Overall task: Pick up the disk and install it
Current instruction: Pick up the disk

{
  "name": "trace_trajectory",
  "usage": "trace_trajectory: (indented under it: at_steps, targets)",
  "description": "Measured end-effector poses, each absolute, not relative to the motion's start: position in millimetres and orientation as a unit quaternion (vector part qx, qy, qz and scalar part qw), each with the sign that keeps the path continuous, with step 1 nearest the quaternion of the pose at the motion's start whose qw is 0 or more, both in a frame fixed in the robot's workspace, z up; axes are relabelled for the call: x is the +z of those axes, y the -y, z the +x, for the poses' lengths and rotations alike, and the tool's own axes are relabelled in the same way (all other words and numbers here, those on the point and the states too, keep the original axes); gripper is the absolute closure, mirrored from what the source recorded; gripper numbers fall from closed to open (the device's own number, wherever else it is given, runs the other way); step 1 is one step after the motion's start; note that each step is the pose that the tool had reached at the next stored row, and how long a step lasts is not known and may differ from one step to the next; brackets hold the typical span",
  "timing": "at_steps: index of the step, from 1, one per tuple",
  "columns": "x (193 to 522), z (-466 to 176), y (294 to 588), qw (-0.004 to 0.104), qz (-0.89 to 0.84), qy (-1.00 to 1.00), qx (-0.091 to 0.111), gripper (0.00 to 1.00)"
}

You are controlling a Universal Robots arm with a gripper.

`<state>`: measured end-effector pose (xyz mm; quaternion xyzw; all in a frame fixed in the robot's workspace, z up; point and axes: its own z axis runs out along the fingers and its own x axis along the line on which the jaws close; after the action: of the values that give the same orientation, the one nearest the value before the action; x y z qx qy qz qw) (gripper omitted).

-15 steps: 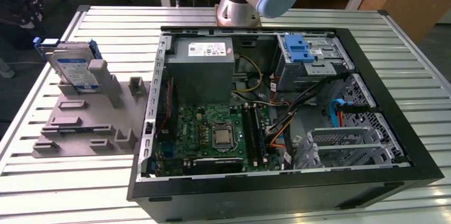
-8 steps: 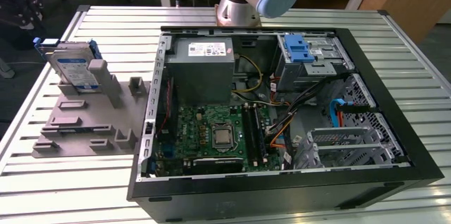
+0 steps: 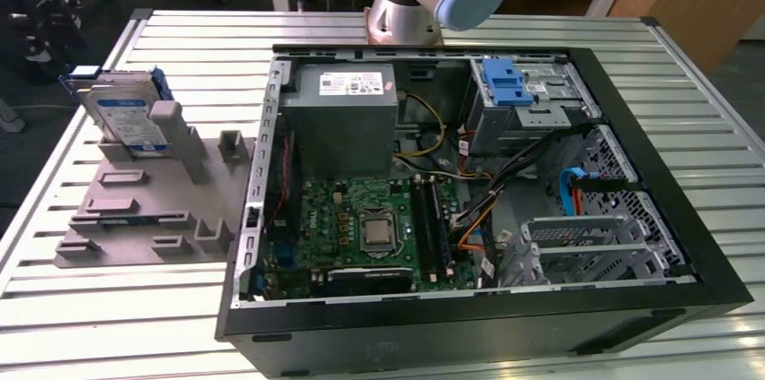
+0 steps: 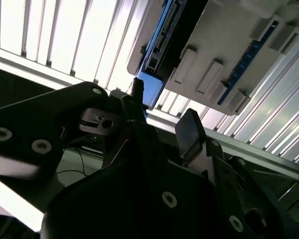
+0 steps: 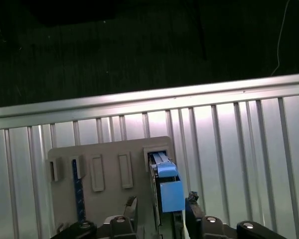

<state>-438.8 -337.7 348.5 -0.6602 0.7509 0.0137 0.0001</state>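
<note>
Now the black end effector (image 5: 162,199) is spread and empty, and the blue-framed silver disk (image 3: 125,117) stands upright in a grey holder (image 3: 132,219) on the slatted desk (image 3: 96,308).

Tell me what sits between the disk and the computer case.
In the exterior view, beside the disk stand the grey holder's posts, then bare slatted table up to the computer case.

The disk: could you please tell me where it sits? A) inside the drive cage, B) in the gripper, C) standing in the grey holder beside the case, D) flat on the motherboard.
C: the disk stands on edge in the grey holder, on the exterior view's left of the case.
</note>
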Motion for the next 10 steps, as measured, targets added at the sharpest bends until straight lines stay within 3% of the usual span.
trace_trajectory:
  at_steps: [1, 3, 4, 10]
  targets:
    - [347, -439, 338, 0.000, -0.660, -0.751, 0.014, 0.47]
    - [343, -439, 337, 0.000, -0.660, -0.751, 0.014, 0.47]
    - [341, -439, 337, 0.000, -0.660, -0.751, 0.014, 0.41]
    - [334, -439, 335, 0.000, -0.683, -0.730, 0.014, 0.41]
